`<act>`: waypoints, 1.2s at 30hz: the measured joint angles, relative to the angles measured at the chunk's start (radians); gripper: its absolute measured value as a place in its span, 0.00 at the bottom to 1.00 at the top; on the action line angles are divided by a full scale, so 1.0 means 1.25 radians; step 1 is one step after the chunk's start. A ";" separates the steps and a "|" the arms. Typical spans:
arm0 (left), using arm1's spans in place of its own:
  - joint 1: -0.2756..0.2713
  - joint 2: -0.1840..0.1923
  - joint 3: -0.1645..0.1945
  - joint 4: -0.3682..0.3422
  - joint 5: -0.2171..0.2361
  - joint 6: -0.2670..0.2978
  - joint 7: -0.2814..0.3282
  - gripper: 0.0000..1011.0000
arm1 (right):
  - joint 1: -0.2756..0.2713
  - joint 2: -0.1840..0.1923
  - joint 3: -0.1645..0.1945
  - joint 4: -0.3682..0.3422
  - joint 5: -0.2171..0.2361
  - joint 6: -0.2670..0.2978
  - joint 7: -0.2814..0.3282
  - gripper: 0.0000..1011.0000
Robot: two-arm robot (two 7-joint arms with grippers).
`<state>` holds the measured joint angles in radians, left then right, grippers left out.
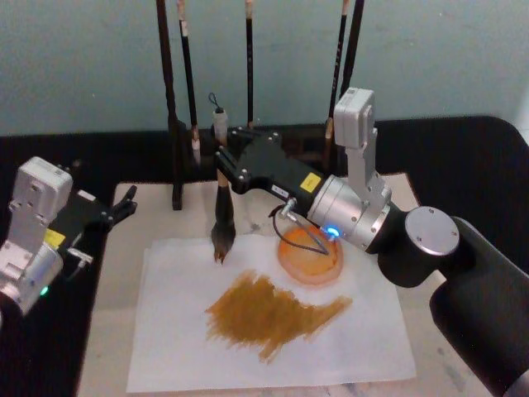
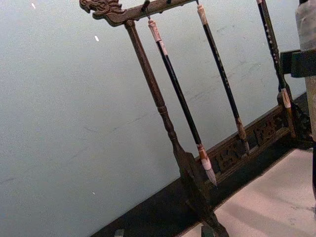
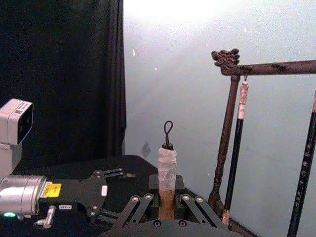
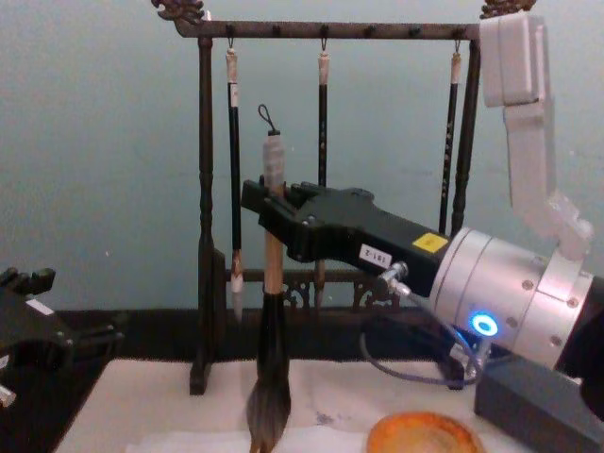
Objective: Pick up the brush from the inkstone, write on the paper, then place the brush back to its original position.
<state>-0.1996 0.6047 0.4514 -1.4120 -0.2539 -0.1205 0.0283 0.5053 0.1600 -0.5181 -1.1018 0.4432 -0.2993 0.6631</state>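
- The left gripper (image 1: 127, 201) sits at the left side of the table, over the black cloth just beside the cream mat (image 1: 114, 281). Its fingers are spread apart with nothing between them.
- A dark wooden rack (image 4: 203, 189) stands at the back of the table against a pale green wall. Three slim dark brushes (image 4: 323, 142) hang from its top bar.
- The brush (image 1: 223, 217) stands upright in front of the rack, left of centre. Its loop and pale label are at the top and its bushy tuft points down. The tuft's tip is at the far left part of the paper (image 1: 355, 347); I cannot tell whether it touches the sheet.
- The right gripper (image 1: 223, 168) reaches in from the right, across the table. Its fingers are closed narrow on the tan wooden handle, above the black lower section.
- The paper lies flat on the mat. A broad orange-brown scribble (image 1: 273, 314) covers its middle, near the tuft and to its right.
- An orange dish (image 1: 310, 258) rests at the far edge of the paper, under the right arm and to the right of the brush.
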 joint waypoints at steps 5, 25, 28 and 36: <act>0.000 0.000 0.000 0.000 0.000 0.000 0.000 1.00 | -0.004 0.000 -0.001 0.002 0.000 0.002 0.000 0.18; 0.000 0.000 0.000 0.000 0.000 0.000 0.000 1.00 | -0.017 0.008 -0.001 -0.010 -0.025 -0.002 -0.018 0.18; 0.000 0.000 0.000 0.000 0.000 0.000 0.000 1.00 | -0.023 0.015 0.000 -0.022 -0.031 -0.001 -0.023 0.18; 0.000 0.000 0.000 0.000 0.000 0.000 0.000 1.00 | -0.039 0.031 0.005 -0.050 -0.044 0.002 -0.035 0.18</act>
<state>-0.1995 0.6047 0.4514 -1.4119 -0.2539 -0.1205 0.0283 0.4562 0.1992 -0.5123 -1.1643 0.3882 -0.2968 0.6190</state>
